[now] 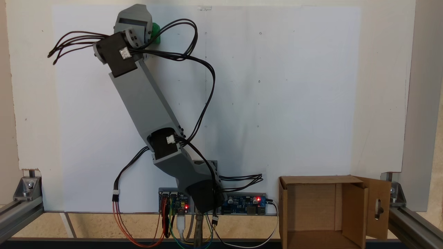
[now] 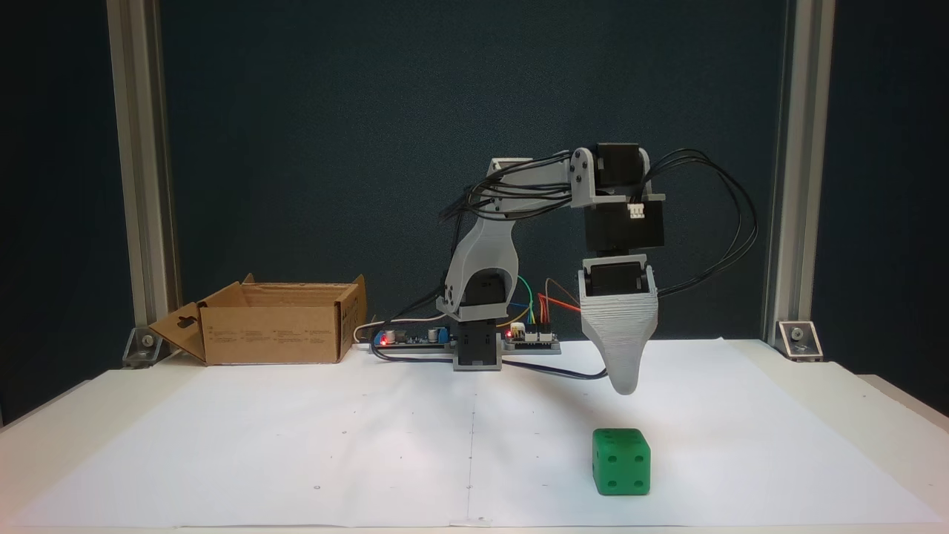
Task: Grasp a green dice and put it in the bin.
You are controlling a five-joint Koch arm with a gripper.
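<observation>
Dice, green [image 2: 621,461], resting on the white sheet [image 2: 296,430] that covers the bench, nearest the camera in a fixed view. Judged light, rigid and smooth-faced; rounded edges could slip, so two opposite flat faces offer the surest hold. Claw [image 2: 625,382] hangs just above and slightly behind the dice, not touching it; only one tapered grey tip shows, so its opening cannot be told, and it carries nothing. From above, the arm hides most of the dice. Bin [image 2: 270,322], an open cardboard box, stands well apart from the dice, beside the arm's base [image 2: 478,348].
</observation>
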